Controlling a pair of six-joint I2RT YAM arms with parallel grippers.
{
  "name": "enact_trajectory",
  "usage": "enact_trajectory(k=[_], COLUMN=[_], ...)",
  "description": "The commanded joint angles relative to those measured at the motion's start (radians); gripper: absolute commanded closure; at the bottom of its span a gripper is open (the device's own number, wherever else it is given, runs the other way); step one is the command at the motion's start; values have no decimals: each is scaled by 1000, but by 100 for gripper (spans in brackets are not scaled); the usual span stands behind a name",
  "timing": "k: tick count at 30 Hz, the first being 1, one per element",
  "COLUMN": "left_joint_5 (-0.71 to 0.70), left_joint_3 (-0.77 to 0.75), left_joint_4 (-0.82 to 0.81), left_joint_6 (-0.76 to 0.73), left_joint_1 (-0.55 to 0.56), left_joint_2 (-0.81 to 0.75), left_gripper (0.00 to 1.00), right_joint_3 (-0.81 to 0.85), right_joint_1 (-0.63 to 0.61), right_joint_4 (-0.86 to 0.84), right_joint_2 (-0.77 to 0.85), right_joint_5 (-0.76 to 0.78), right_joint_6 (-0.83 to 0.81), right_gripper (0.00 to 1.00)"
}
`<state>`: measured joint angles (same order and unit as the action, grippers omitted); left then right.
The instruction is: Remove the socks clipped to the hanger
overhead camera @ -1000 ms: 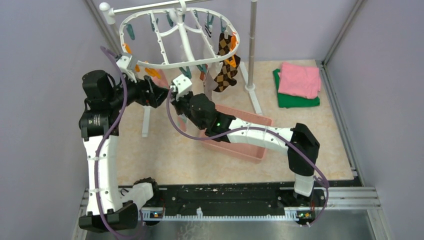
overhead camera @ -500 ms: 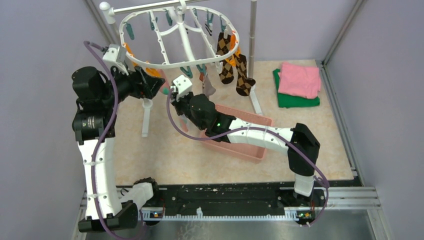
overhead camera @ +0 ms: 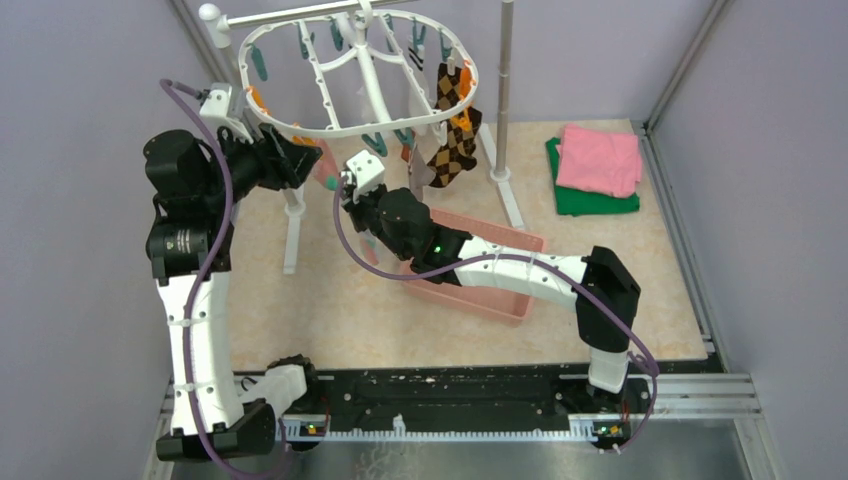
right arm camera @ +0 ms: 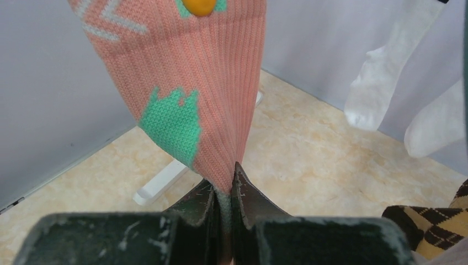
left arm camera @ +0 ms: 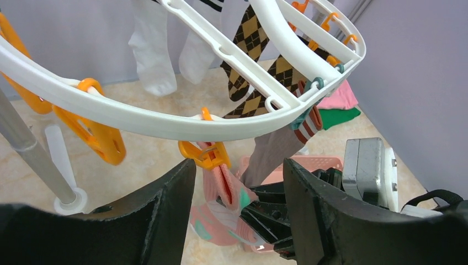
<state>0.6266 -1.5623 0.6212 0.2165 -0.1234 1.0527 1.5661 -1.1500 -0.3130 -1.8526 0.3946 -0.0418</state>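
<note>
Right wrist: ribbed pink sock [right arm camera: 209, 66] (green patches) in right pincer [right arm camera: 224, 183].

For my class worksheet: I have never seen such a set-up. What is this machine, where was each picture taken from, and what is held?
Two robot arms are bolted at a table's near edge. The wide picture looks down from above; the other two come from wrist cameras. A white hanger with clipped socks hangs above the table, where a pink basket and folded cloths lie. The right fingers pinch a pink sock hanging from an orange clip. The left fingers stand open either side of that clip, holding nothing.
</note>
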Motion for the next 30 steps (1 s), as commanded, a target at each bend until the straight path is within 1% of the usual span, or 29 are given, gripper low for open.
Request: enact_trajectory(k=[1, 5, 7, 8, 12, 14, 20, 30], left_joint_5=[6, -7, -36, -49, -75, -63, -34, -18], left_joint_3=[8, -1, -1, 0, 9, 12, 43, 36], left_joint_4=[-68, -69, -61, -56, -50, -56, -98, -156], left_joint_6=[48, 47, 35, 28, 17, 19, 51, 82], left_joint_1=[1, 2, 1, 2, 2, 1, 2, 1], left_joint_2=[16, 23, 21, 19, 7, 7, 18, 51], left_gripper=[34, 33, 27, 26, 26, 25, 30, 34], right_joint_3=[31, 36, 38, 39, 42, 44, 48, 49], right_joint_1=[-6, -7, -7, -6, -7, -7, -7, -8], right_joint_4=[-13, -6, -2, -1, 0, 2, 5, 10], right_joint_2=[67, 68, 71, 72, 75, 75, 72, 70], right_joint_5=[-9, -19, -20, -22, -25, -29, -34, -51], right_joint_6=[13, 17, 18, 19, 19, 20, 29, 34], right_gripper=[100, 100, 100, 100, 100, 100, 100, 100])
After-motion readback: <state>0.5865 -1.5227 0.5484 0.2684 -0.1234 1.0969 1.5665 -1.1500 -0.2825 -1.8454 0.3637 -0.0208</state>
